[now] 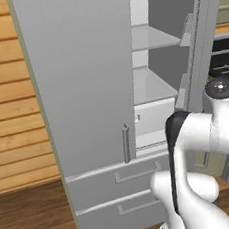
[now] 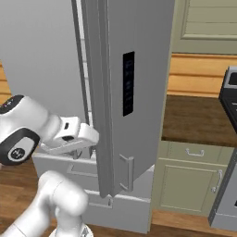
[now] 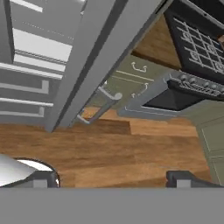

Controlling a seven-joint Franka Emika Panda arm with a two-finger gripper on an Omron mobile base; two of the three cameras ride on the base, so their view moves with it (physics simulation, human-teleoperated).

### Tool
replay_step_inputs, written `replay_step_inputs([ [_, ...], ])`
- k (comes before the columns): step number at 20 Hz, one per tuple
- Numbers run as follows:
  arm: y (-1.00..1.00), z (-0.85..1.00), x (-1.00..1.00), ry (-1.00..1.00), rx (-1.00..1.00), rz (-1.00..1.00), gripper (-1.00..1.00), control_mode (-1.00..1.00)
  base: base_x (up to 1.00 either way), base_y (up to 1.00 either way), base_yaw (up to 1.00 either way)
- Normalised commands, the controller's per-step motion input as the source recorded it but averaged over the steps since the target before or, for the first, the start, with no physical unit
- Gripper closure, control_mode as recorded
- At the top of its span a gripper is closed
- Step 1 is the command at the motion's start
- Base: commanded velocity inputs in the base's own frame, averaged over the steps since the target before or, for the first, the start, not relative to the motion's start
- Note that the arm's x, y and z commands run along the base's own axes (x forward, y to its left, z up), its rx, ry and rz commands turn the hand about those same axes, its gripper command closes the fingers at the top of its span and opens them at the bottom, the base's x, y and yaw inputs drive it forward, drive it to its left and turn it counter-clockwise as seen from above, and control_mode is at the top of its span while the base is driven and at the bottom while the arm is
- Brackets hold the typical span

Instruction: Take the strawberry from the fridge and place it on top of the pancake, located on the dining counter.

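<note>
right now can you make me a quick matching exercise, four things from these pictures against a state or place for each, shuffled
Things:
1. right fridge door
2. left fridge door
3. claw
4. fridge drawers

States or places:
A. shut, below the doors
B. swung open, edge toward the cameras
C. open, holding nothing, above the wood floor
D. shut, bar handle at its lower right

Pairs: 1-B, 2-D, 3-C, 4-A
</note>
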Motion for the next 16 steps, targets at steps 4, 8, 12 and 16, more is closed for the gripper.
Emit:
replay_step_inputs([
  [4, 0.65, 0.81, 0.40, 0.26, -0.54, 0.00, -1.00, -1.00, 0.00, 0.00, 0.00],
  [8, 0.34, 0.16, 0.77, 0.34, -0.54, 0.06, -1.00, -1.00, 0.00, 0.00, 0.00],
  [12, 0.31, -0.01, 0.61, 0.21, -0.42, 0.02, -1.00, -1.00, 0.00, 0.00, 0.00],
  [16, -0.11, -0.14, 0.44, 0.26, -0.21, 0.00, -1.00, -1.00, 0.00, 0.00, 0.00],
])
